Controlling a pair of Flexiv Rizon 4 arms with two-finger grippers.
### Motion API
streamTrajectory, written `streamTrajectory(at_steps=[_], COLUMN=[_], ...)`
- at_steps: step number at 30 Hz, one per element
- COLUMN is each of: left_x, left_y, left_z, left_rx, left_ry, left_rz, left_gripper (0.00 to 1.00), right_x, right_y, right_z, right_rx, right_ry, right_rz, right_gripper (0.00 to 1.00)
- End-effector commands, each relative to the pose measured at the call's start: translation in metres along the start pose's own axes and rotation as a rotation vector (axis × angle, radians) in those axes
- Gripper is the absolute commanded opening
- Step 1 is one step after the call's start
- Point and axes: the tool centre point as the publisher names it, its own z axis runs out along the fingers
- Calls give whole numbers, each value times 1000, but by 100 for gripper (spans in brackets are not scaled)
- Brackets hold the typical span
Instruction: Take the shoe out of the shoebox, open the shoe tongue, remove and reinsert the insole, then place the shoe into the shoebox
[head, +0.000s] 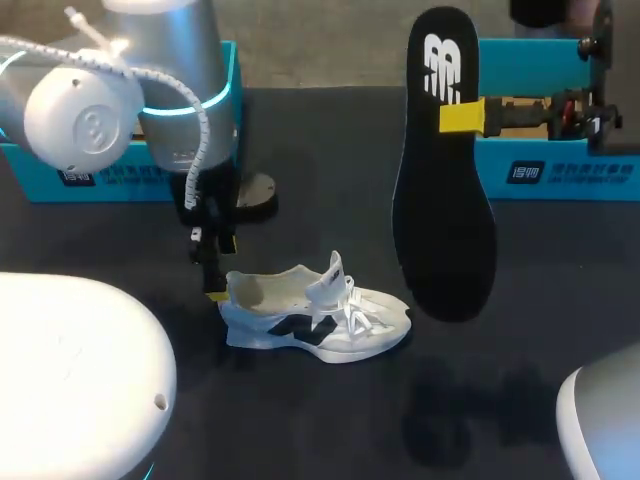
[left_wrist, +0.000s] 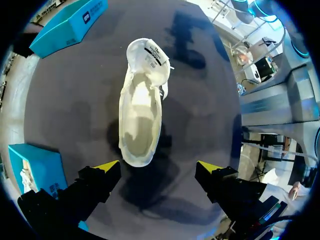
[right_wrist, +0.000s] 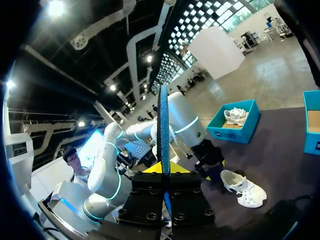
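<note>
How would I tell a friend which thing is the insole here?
Find the dark table with the white shoe in its middle. Right of the shoe, the right gripper holds the insole in the air. It is the only long, flat, black piece, with a white mark at its upper end.

White logo marks the insole (head: 445, 205); the shoebox (head: 590, 188) label's print reads 得物.

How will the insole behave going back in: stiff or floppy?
Probably semi-stiff: pinched by the right gripper, the insole is straight on both sides of the grip. Edge-on it looks thin, so likely light, and may flex if jammed against the shoe.
</note>
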Motion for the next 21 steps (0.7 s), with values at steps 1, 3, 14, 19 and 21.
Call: streamTrajectory(at_steps=[1, 3, 14, 19, 21], left_x=[0, 0, -7, -11, -12], left_y=[-2, -2, -5, -6, -6], left_z=[-3, -5, -11, -12, -13], left_rx=[-37, -40, -31, -21, -23], left_ry=[-25, -38, -148, -166, -168], left_rz=[12, 18, 45, 38, 31], left_gripper=[100, 100, 100, 100, 100], right_x=[4, 4, 4, 4, 4], right_y=[-1, -1, -1, -1, -1], right_z=[5, 5, 5, 5, 5], right_rx=[-4, -4, -4, -4, -4], right_ry=[-6, -6, -6, -6, -6], right_rz=[1, 1, 1, 1, 1], right_gripper=[0, 0, 0, 0, 0])
